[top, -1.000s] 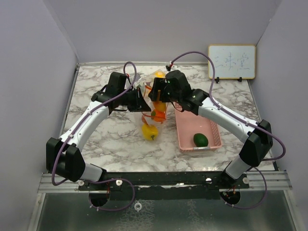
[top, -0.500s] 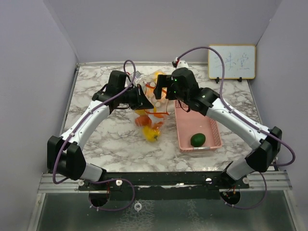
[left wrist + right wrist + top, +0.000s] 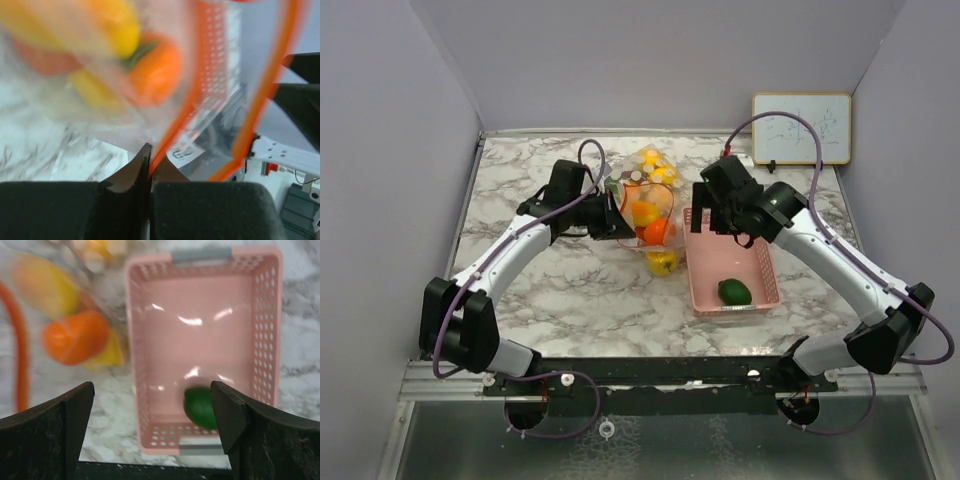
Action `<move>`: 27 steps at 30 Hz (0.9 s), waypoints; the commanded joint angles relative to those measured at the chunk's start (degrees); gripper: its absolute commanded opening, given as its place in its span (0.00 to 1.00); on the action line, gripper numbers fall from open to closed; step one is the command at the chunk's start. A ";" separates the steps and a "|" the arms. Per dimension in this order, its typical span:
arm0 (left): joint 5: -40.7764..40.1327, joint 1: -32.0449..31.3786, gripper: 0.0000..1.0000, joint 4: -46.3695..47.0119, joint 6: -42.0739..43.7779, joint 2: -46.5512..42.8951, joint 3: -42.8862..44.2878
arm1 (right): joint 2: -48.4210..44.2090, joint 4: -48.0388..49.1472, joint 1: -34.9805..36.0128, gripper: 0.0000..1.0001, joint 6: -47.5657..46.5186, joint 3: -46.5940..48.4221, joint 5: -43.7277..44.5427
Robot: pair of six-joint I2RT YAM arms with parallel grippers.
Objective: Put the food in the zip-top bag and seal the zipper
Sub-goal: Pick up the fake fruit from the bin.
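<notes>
Food left outside: one green fruit [image 3: 735,291], near end of pink basket [image 3: 697,262]. Right hand [image 3: 723,207] above basket's far end, spread wide, empty. Left hand [image 3: 149,154] pinched on zip-top bag [image 3: 642,195] rim; yellow and orange pieces [image 3: 650,215] inside. Zipper unsealed. Basket just beside bag; counter [image 3: 540,280] open leftward.

The zip-top bag [image 3: 645,195] lies mid-table [image 3: 540,290] with most of the food [image 3: 648,212] inside it. Just to its right stands the basket [image 3: 725,255], with a lone fruit [image 3: 735,291] in its near end. The left gripper [image 3: 610,213] sits on the bag's left edge; the right gripper [image 3: 720,205] hangs over the basket's far end. The whiteboard [image 3: 801,128] leans at the back right.
</notes>
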 commanded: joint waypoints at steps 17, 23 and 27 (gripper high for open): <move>-1.62 0.13 0.00 -11.70 9.72 2.86 12.98 | 9.67 3.09 -5.10 0.99 4.17 -28.69 -12.01; -0.65 0.13 0.00 -10.80 9.18 1.53 9.37 | 14.36 8.64 -5.38 0.98 3.39 -30.16 -10.79; -0.30 0.11 0.00 -11.08 9.40 0.29 8.18 | 13.94 7.26 -5.37 0.73 3.72 -29.74 -9.91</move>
